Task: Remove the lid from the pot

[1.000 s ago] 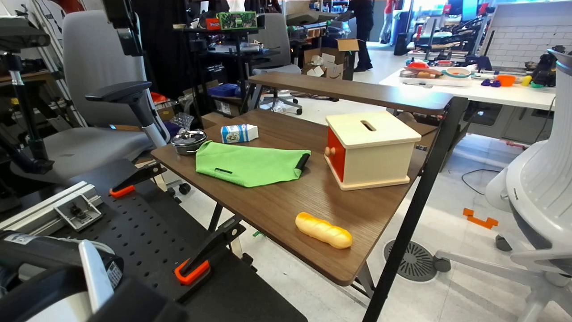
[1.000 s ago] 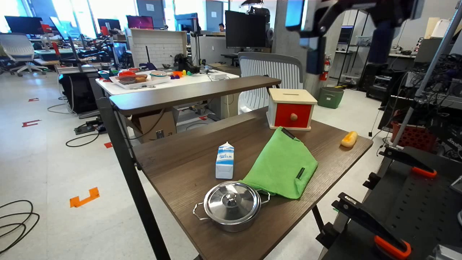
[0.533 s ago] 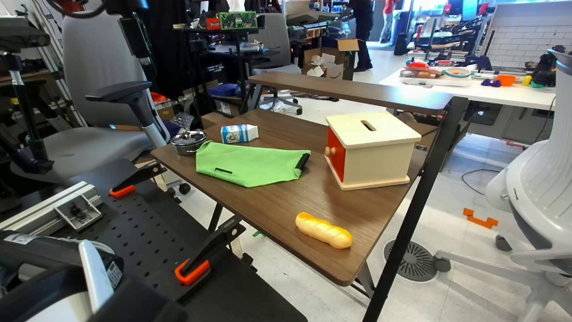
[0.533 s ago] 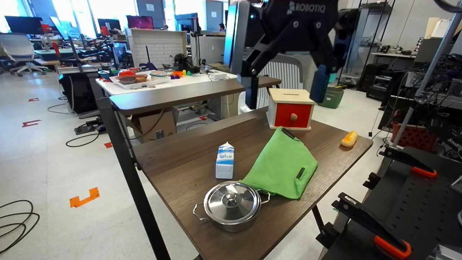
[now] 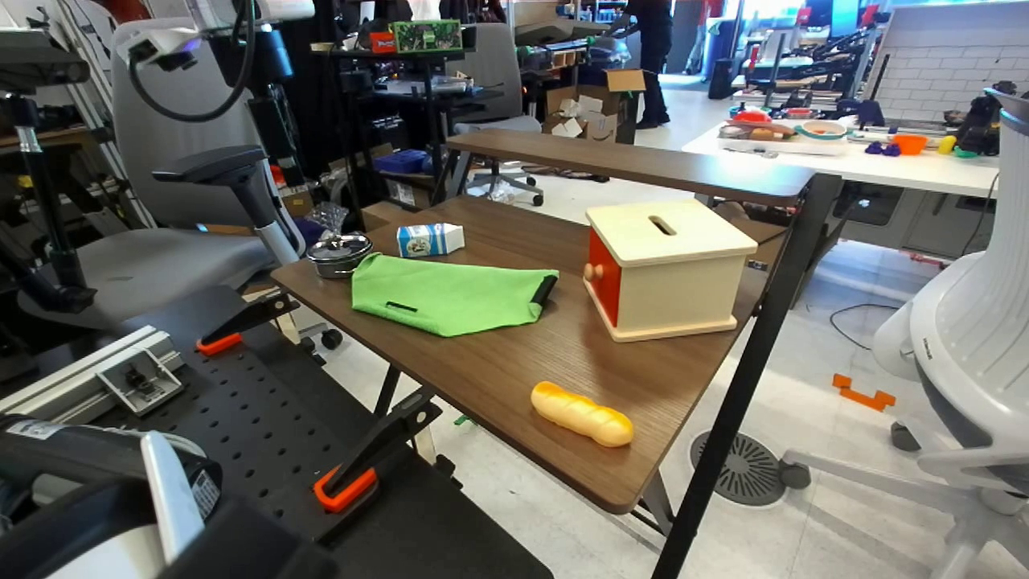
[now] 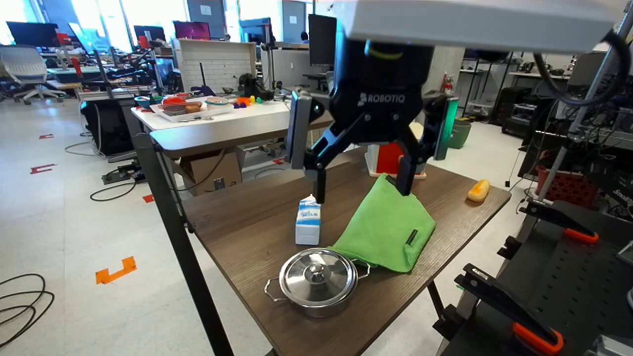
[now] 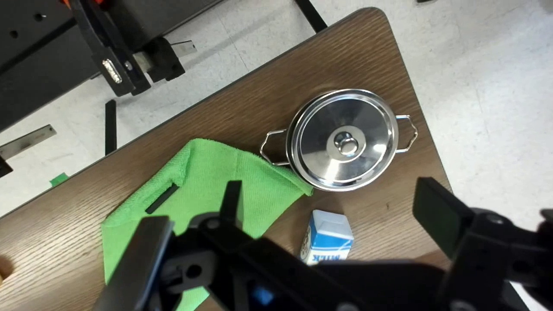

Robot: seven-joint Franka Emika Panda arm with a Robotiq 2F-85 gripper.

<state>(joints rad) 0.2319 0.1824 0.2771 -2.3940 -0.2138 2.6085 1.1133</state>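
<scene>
though the two-handled pot (image 6: 324, 311) and its metal lid (image 7: 335, 160) show no shift over the last second, the robotiq gripper (image 6: 362, 194) is lower in both exterior views, its fingers spread wide and holding nothing. the lid rests on the pot, knob (image 7: 348, 147) upward, near a corner of the brown wood-grain tabletop (image 6: 247, 232), beside the green cloth (image 6: 385, 227). in my judgement the approach is under way, contact is not made, and the gripper needs further travel toward the knob before closing.

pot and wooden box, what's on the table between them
In both exterior views, the green cloth lies between the pot and the wooden box.
</scene>
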